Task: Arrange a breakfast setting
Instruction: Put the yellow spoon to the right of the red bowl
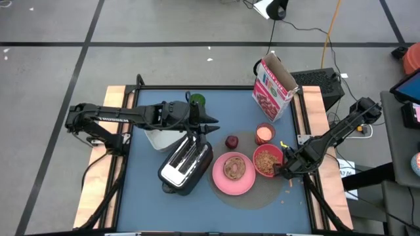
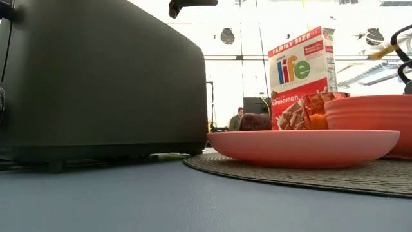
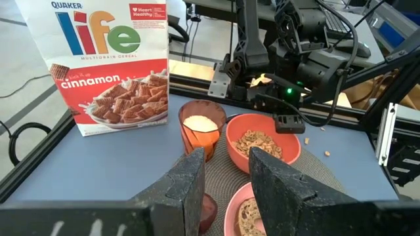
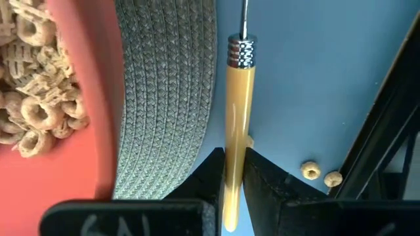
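Observation:
A pink plate [image 1: 218, 178] with round browned bread [image 1: 233, 168] lies on a woven round mat [image 1: 252, 196]. On the mat's right part stands a red bowl [image 1: 267, 160] of cereal. An amber cup [image 1: 264, 134] and a dark red fruit [image 1: 231, 141] stand at the mat's far side. My right gripper [image 1: 287, 172] is low beside the bowl's right side and shut on the orange-handled spoon [image 4: 237, 111]. My left gripper [image 1: 211, 126] hovers open and empty above the toaster's far end, and its fingers [image 3: 191, 187] point toward the cup [image 3: 200, 128]. My right gripper pinches the spoon's orange handle [image 4: 234, 147] between its two fingers, at the handle's free end. The handle runs across the fingers, toward the table's far side, beside the mat's edge [image 4: 197, 98]. Whether the spoon rests on the table, I cannot tell.
A silver-and-black toaster [image 1: 186, 164] stands left of the plate, with a white container [image 1: 156, 139] behind it under my left arm. A cereal box [image 1: 274, 88] stands open at the far right. Loose cereal rings [image 4: 310, 170] lie by the right edge. A person [image 2: 238, 119] sits far behind.

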You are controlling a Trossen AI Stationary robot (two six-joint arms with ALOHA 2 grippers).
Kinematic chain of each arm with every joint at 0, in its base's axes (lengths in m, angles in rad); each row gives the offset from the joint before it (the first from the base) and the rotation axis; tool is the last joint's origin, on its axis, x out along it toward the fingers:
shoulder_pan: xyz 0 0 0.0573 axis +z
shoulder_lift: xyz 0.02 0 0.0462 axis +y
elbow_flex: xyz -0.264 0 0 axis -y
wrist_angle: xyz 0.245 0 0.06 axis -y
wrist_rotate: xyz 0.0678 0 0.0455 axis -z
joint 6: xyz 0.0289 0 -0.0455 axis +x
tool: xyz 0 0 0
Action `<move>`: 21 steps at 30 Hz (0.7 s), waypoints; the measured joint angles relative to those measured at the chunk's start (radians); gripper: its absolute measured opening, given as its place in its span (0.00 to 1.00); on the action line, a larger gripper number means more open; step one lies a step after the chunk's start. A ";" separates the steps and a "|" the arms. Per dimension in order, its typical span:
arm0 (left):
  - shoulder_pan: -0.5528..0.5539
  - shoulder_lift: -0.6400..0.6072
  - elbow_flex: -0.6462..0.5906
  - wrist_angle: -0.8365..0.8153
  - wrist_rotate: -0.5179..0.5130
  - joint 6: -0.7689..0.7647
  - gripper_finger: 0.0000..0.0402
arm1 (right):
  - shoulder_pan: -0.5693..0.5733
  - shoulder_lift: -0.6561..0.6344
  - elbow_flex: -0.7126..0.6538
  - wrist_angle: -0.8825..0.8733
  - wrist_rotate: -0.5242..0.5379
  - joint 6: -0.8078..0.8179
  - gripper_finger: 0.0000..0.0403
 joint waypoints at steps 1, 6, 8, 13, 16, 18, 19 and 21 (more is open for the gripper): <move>0.000 0.000 0.000 0.000 0.000 0.000 0.31 | 0.000 -0.003 0.000 -0.004 0.000 0.000 0.09; 0.000 0.000 0.000 0.000 0.000 0.000 0.31 | 0.000 -0.040 0.000 -0.030 0.002 0.000 0.09; 0.000 0.000 0.000 0.000 0.000 0.000 0.31 | 0.000 -0.058 0.000 -0.040 0.002 0.000 0.09; 0.000 0.000 0.000 0.000 0.000 0.000 0.31 | 0.000 -0.079 0.000 -0.074 0.002 0.008 0.09; 0.000 0.000 0.000 0.000 0.000 -0.001 0.31 | 0.000 -0.078 0.000 -0.073 0.002 0.011 0.09; 0.000 0.000 0.000 0.000 0.000 -0.001 0.31 | 0.000 -0.078 0.000 -0.074 0.002 0.011 0.09; 0.000 0.000 0.000 0.000 0.000 -0.001 0.31 | 0.000 -0.078 0.000 -0.074 0.001 0.011 0.09; 0.000 0.000 0.000 0.000 0.000 -0.001 0.31 | 0.000 -0.078 0.000 -0.074 0.001 0.011 0.10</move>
